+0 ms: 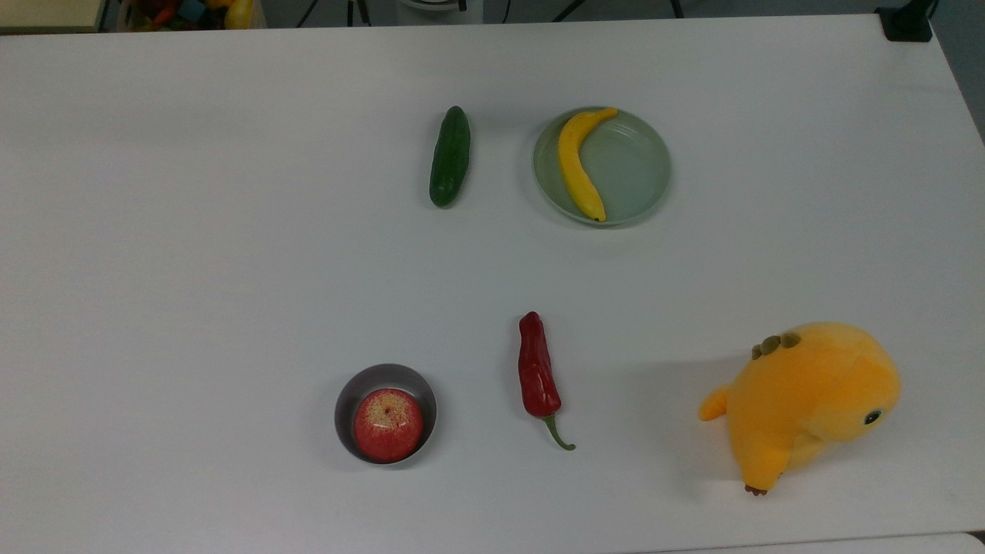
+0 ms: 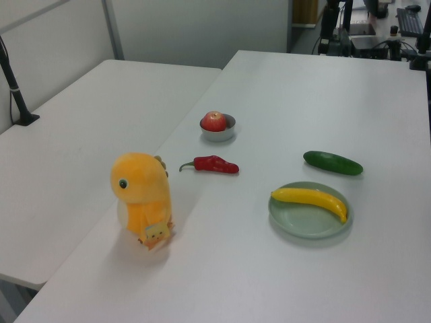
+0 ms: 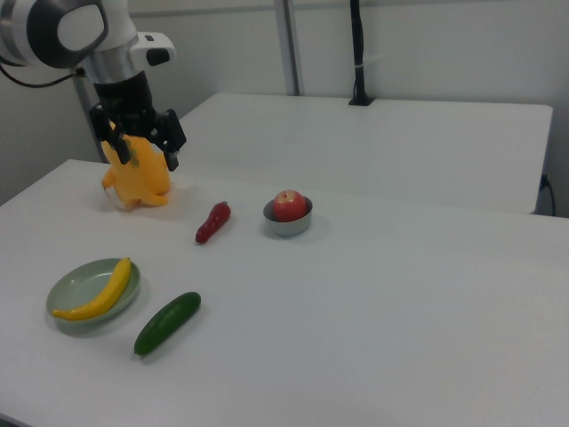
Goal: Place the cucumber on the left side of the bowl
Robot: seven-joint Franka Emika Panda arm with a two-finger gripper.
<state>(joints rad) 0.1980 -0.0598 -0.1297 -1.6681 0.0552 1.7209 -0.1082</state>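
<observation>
1. White table (image 1: 192, 269): broad, with bare space on the top view's left of the bowl. Risks a misplaced drop, since "left" reads the other way round in the right view.
2. Gripper (image 3: 144, 153): hangs above the table in the right view, in front of the plush toy, well apart from the cucumber. Jaws spread wide, holding nothing. Faces a long reach, and so a chance of arriving off-centre on the cucumber.
3. Yellow plush toy (image 1: 808, 400): sits near the table's edge, at the top view's lower right. Could be brushed or tipped by a low sweep toward it.
4. Pale green plate (image 1: 639, 165): lies near the cucumber. Could be nudged by a finger coming down on that side.
5. Banana (image 1: 575, 169): rests in the plate, out of the likely path.
6. Cucumber (image 1: 450, 156): lies flat on the table, near the plate and well apart from the bowl. Smooth and round, so likely to roll or slip from a pinch taken near an end instead of the middle.
7. Red chili pepper (image 1: 536, 373): lies on the top view's right of the bowl, taking up that side. Similar in length, so open to being mistaken for the target.
8. Grey bowl (image 1: 350, 400): small and light-looking. Could be shoved by a release too close.
9. Apple (image 1: 388, 425): sits in the bowl and could be jolted with it.
</observation>
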